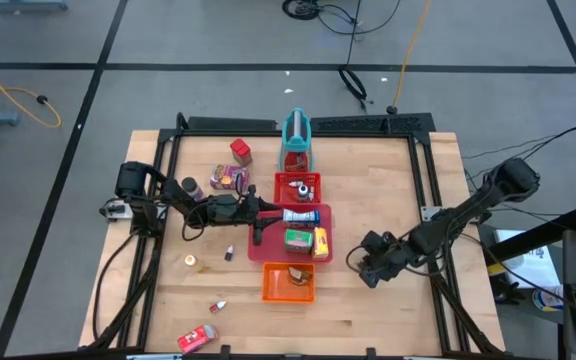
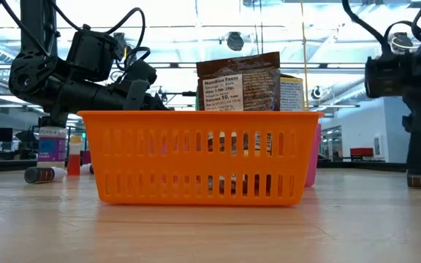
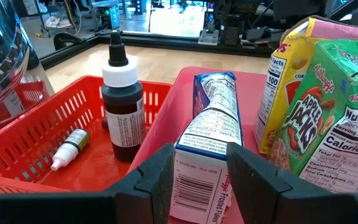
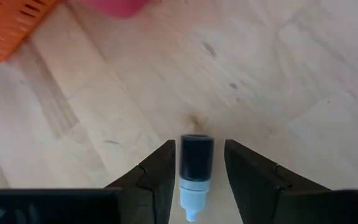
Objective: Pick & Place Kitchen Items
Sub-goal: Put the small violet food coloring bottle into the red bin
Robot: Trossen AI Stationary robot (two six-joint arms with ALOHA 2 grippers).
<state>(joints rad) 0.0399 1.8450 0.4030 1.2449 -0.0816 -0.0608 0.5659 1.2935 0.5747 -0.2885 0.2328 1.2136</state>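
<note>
My left gripper (image 1: 271,213) reaches from the table's left over the pink tray (image 1: 261,250). It is shut on a blue-white box (image 1: 301,215), next to a green box (image 3: 334,118) and a yellow box (image 3: 284,81). The red tray (image 3: 36,137) beside them holds a dark bottle (image 3: 123,106) and a tiny dropper bottle (image 3: 67,148). My right gripper (image 1: 366,268) hangs over bare wood to the right of the pink tray, pointing steeply down. It is not yet shut on a small bottle (image 4: 196,158) with a dark body and a white cap. My left gripper (image 3: 201,180) pinches the blue-white box's two long sides at its barcode end (image 3: 197,186), the end toward the table's left. The fingers come nearly level from the left and lie along the box. Whether the box rests on the pink tray, the fingers hide. My right gripper (image 4: 197,180) has the small bottle between its two fingers, which lie along it and slant down from above. The dark end (image 4: 196,146) points away along the table and the white cap (image 4: 188,199) points back to the wrist. The bottle still lies on the wood.
An orange tray (image 1: 288,283) with a brown packet (image 2: 240,80) sits near the pink tray; a teal stand (image 1: 297,135) is at the far side. On the left lie a red box (image 1: 240,151), a pink-purple packet (image 1: 229,178), a dark can (image 1: 190,187) and tiny bottles (image 1: 228,253).
</note>
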